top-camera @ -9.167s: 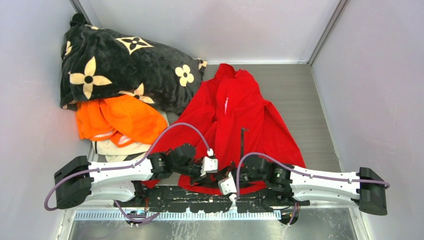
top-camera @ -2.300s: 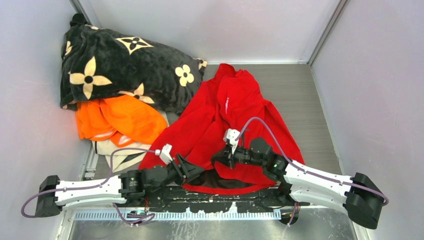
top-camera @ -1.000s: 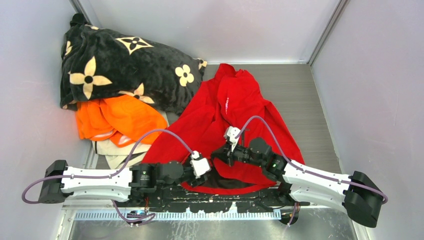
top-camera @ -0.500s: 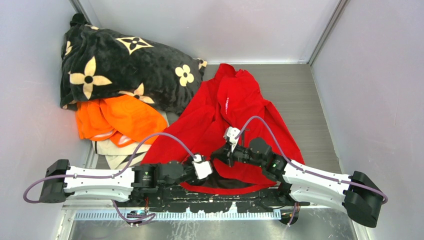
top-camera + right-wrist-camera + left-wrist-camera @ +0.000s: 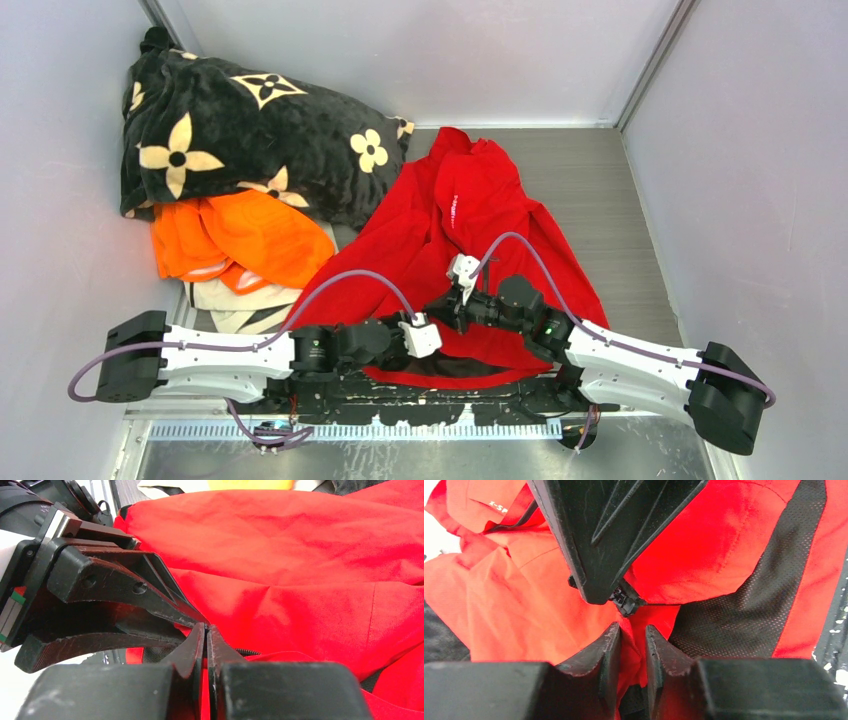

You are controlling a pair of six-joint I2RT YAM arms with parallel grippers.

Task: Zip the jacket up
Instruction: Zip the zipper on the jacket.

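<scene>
Centrally, the jacket lies spread on the grey table, hem toward the arms. The right gripper is pinched shut on its zip edge. The left gripper has a red fold between its narrowly parted jaws, but whether they grip it is unclear.

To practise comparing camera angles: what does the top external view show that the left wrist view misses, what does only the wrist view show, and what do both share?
Only the top external view: most of the black flowered blanket, the orange garment, and the whole jacket. Only the left wrist view: the mesh weave of the dark lining, a small black zip piece at the tip of the right gripper, and red fabric between the narrowly parted fingers of the left gripper. Both: the red jacket with the two grippers meeting at its near edge.
</scene>
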